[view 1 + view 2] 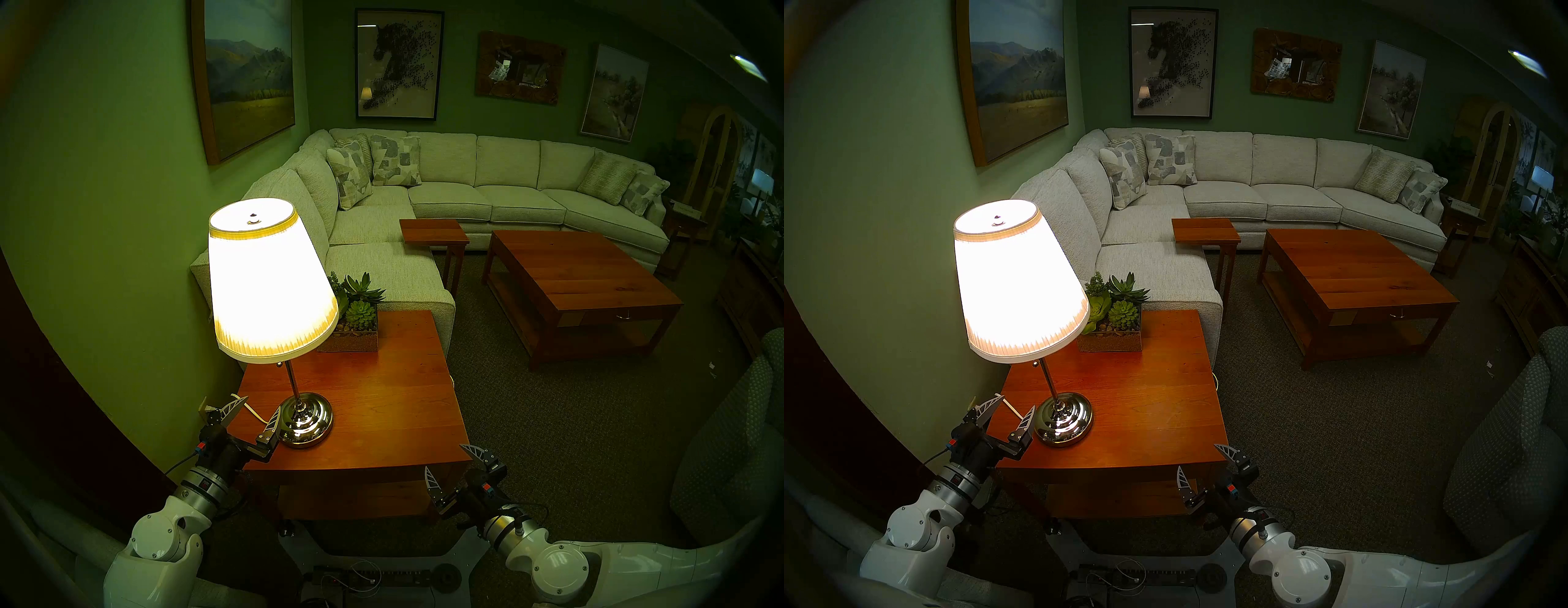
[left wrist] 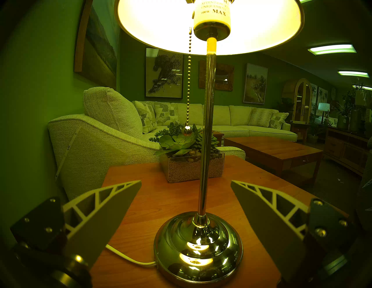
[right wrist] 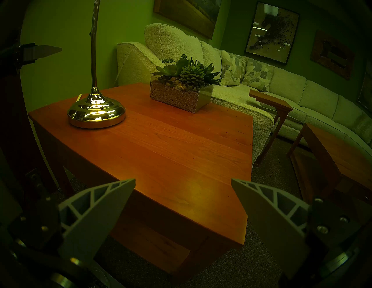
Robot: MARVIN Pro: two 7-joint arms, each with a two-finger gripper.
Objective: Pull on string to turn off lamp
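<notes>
Left gripper (image 1: 253, 411) is spread wide and holds nothing; it hovers low at the near left corner of the side table (image 1: 382, 407), just beside the chrome base of the lamp (image 1: 271, 284). Its fingers (image 2: 112, 209) stand at both sides of the base, apart from it. The lamp is lit, with a white pleated shade, a slim shiny stem and a round stepped base. The string (image 2: 188, 80) is a thin beaded chain which hangs from the socket under the shade, just left of the stem, and ends in a small shiny ball, high above the gripper. A white power cable (image 2: 128, 258) leaves the base at the near left. A short way behind the lamp stands a planter (image 1: 354, 322) with succulents. Right gripper (image 1: 452, 463) is also spread and empty, at the near right corner of the table.
</notes>
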